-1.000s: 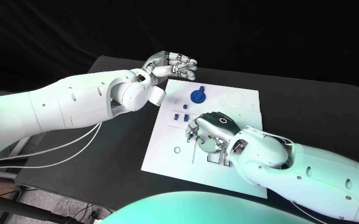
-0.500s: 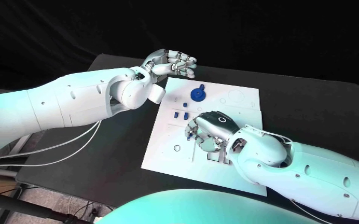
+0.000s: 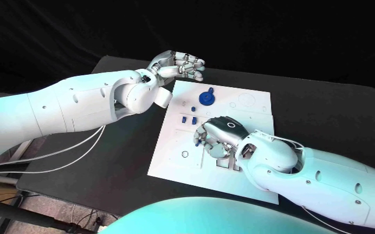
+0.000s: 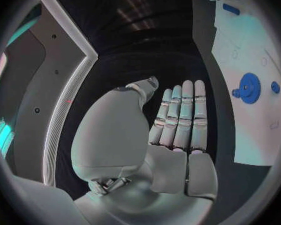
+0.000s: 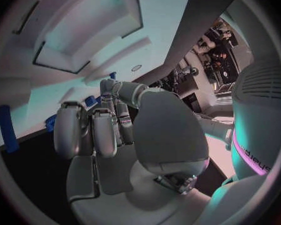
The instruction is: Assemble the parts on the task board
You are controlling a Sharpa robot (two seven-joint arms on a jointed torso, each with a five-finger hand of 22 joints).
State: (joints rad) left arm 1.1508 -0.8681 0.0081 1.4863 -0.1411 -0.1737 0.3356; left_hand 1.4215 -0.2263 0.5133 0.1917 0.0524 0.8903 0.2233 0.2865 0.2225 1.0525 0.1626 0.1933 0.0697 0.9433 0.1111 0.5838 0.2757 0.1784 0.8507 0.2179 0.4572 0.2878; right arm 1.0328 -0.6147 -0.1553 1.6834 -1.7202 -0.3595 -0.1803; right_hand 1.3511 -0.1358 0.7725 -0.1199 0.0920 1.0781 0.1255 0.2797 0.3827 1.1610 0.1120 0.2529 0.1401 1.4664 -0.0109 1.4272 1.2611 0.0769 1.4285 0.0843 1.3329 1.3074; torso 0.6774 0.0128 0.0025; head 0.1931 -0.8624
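On the task board [image 3: 250,161], right hand [image 3: 221,135] curls fingers down.

One white board [image 3: 176,158] lies on one black table [image 3: 312,109]. On the board: one blue gear [image 3: 206,99] near its far edge and three small blue pegs [image 3: 188,120] just nearer than it.

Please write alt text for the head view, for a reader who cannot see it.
The right hand reaches down over small blue parts in the middle of a white task board on a black table. The left hand hovers beyond the board's far corner, near a blue gear.
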